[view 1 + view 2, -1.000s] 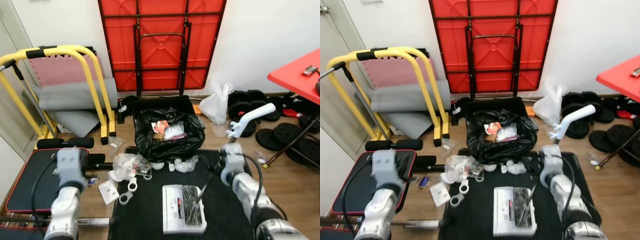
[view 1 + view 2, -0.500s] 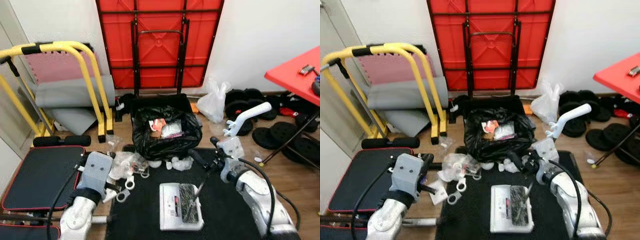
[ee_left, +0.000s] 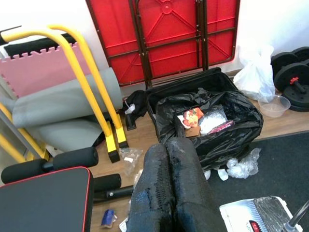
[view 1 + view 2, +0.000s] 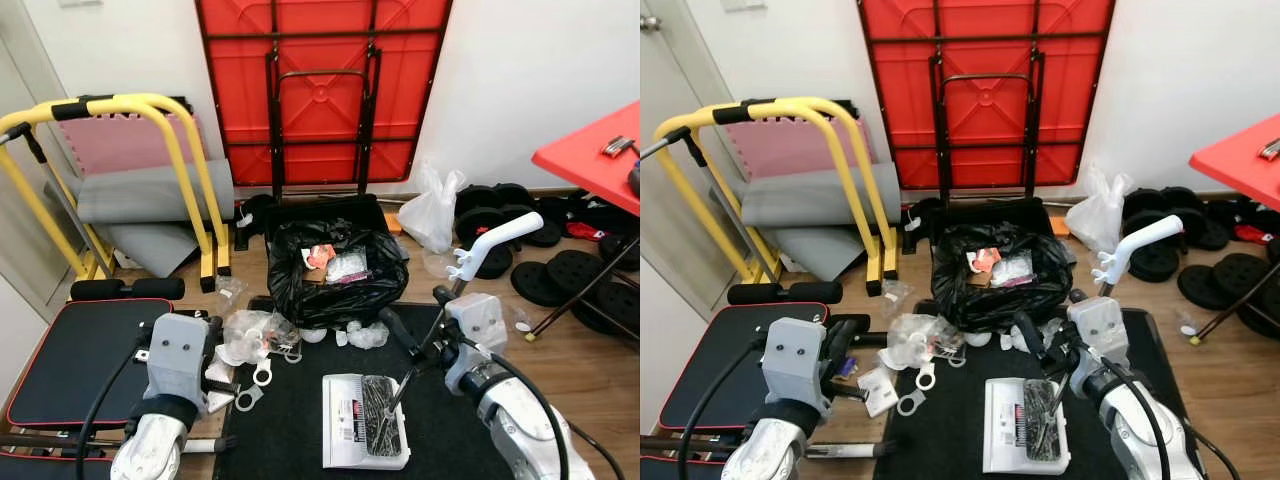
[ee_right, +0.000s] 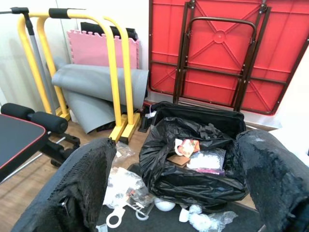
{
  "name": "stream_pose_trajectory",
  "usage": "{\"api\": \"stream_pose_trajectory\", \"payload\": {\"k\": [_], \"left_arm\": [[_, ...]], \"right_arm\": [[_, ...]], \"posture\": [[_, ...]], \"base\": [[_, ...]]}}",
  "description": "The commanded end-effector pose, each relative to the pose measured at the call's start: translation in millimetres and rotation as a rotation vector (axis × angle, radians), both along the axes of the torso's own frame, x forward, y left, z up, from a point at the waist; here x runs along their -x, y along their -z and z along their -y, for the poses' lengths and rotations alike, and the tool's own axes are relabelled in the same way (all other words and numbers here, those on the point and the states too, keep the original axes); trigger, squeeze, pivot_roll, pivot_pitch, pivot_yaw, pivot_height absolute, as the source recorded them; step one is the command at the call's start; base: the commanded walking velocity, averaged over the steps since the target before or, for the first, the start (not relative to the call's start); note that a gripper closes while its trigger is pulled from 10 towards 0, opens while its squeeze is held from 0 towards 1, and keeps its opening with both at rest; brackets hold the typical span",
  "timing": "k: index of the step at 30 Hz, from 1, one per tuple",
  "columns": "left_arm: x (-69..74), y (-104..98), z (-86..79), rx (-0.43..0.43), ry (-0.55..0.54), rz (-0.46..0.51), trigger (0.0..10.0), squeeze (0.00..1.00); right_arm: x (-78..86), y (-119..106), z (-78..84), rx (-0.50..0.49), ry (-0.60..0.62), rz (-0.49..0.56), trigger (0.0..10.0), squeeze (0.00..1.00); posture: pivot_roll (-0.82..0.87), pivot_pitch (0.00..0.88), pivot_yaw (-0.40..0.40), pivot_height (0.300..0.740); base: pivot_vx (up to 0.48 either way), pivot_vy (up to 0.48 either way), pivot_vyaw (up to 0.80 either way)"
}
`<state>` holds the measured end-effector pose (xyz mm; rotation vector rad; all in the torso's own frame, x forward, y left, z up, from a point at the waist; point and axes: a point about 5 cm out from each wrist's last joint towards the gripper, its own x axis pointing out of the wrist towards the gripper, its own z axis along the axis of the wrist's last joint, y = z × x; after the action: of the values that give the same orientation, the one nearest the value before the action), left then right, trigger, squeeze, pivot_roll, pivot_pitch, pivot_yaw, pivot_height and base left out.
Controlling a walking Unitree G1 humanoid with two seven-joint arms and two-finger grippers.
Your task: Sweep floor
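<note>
A white dustpan [image 4: 345, 437] lies on the black mat [image 4: 290, 440] with a black broom head [image 4: 378, 428] resting in it. The broom's thin pole rises to a white handle [image 4: 497, 240]. Plastic wrappers [image 4: 250, 332], white rings and crumpled bits [image 4: 366, 335] litter the floor in front of an open black trash bag [image 4: 335, 272]. My right gripper [image 4: 418, 314] hangs open beside the pole, holding nothing, and faces the bag [image 5: 193, 164]. My left gripper [image 4: 840, 338] is shut and empty, hovering left of the wrappers, its fingers [image 3: 166, 193] pressed together.
A yellow-framed exercise bench [image 4: 90, 340] stands at left with rolled grey mats [image 4: 150, 190] behind. A folded red table [image 4: 320, 90] leans on the wall. Weight plates [image 4: 575, 265], a white plastic bag [image 4: 432, 210] and a red table [image 4: 595, 150] crowd the right.
The camera bobbed and turned slightly. My left arm swung in toward the wrappers. My right gripper stayed at about the same height beside the pole, facing the trash bag.
</note>
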<state>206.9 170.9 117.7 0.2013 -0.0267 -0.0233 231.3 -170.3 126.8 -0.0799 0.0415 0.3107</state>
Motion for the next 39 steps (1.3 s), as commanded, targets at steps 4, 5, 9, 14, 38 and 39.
{"api": "stream_pose_trajectory", "payload": {"k": [4, 5, 9, 14, 38, 39], "left_arm": [[18.9, 15.2, -19.5, -0.055, -0.242, -0.055, 10.0, 0.0], [23.2, 17.0, -21.3, -0.089, -0.25, -0.066, 10.0, 0.0], [34.6, 27.6, -22.6, -0.004, -0.314, -0.122, 10.0, 0.0], [31.4, 28.2, -23.2, 0.053, -0.366, -0.116, 10.0, 0.0], [-1.5, -23.6, 15.8, -0.085, -0.054, 0.123, 10.0, 0.0], [-1.5, -23.6, 15.8, -0.085, -0.054, 0.123, 10.0, 0.0]], "right_arm": [[7.3, -4.6, -1.5, -0.002, 0.034, -0.014, 10.0, 0.0], [8.1, -4.5, -1.2, -0.004, 0.035, -0.022, 10.0, 0.0], [5.1, -3.1, -0.7, -0.016, 0.038, -0.033, 10.0, 0.0], [1.4, -3.4, 0.4, 0.006, 0.038, -0.025, 10.0, 0.0], [-5.6, -6.9, -9.1, 0.021, -0.097, -0.044, 10.0, 0.0], [-5.6, -6.9, -9.1, 0.021, -0.097, -0.044, 10.0, 0.0]], "posture": [[-0.09, 0.0, -0.037, 0.74], [-0.09, 0.0, -0.037, 0.74], [-0.09, 0.0, -0.036, 0.74], [-0.08, 0.0, -0.054, 0.74], [-0.09, 0.0, -0.041, 0.74], [-0.09, 0.0, -0.041, 0.74]], "base": [[0.0, 0.0, 0.0], [0.0, 0.0, 0.0], [0.0, 0.0, 0.0], [0.0, 0.0, 0.0], [0.0, 0.0, 0.57], [0.0, 0.0, 0.8]]}}
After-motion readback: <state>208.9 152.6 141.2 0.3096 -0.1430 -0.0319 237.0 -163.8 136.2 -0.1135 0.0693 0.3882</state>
